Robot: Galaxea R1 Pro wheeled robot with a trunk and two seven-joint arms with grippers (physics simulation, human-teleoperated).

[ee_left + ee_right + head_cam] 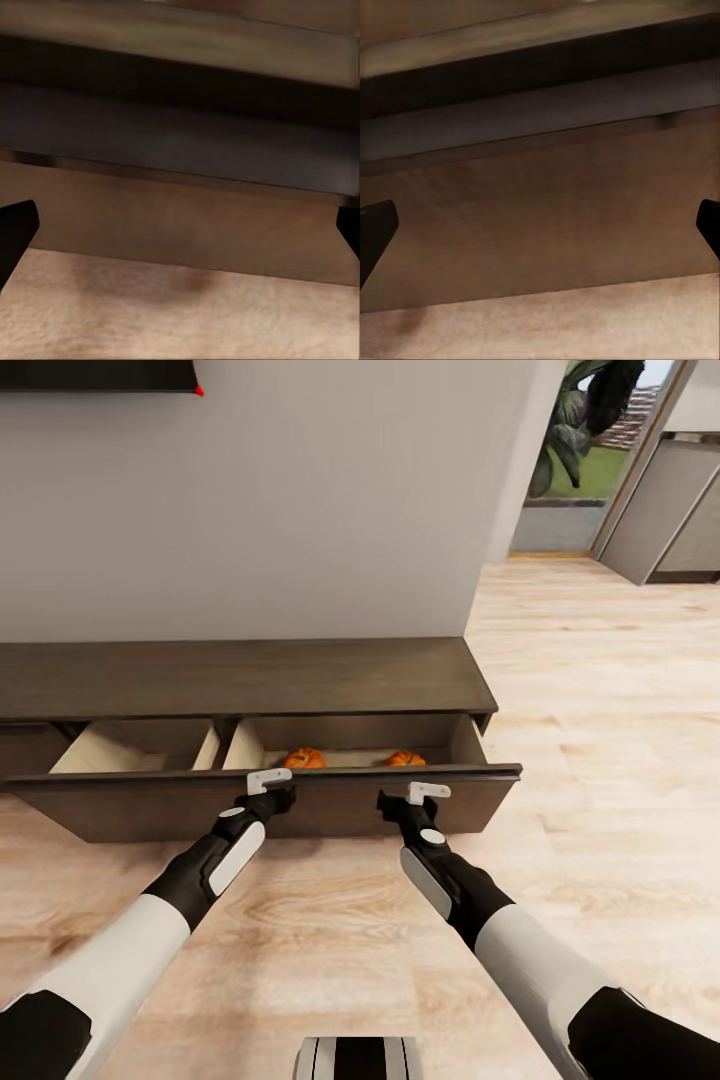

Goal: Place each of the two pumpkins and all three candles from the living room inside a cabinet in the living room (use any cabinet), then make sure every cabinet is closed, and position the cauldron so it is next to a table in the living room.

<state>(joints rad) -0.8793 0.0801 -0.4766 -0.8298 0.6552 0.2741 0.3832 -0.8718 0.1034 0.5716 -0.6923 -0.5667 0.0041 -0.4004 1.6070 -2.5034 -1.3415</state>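
Cabinet [300, 678]: drawer pulled out, two pumpkins [304, 759] inside. Front heavy, rigid, handleless (push flat on it). Left gripper [268, 788] and right gripper [415, 797] against it, fingers wide.

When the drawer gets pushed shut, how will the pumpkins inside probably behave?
Both pumpkins look round and lie loose in the open drawer, so they may roll a little. Nothing beside them seems to hold them still. The drawer front looks rigid and should slide as one piece.

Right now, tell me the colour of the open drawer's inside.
Pale beige; the drawer interior shows best in the head view, against the dark-brown cabinet.
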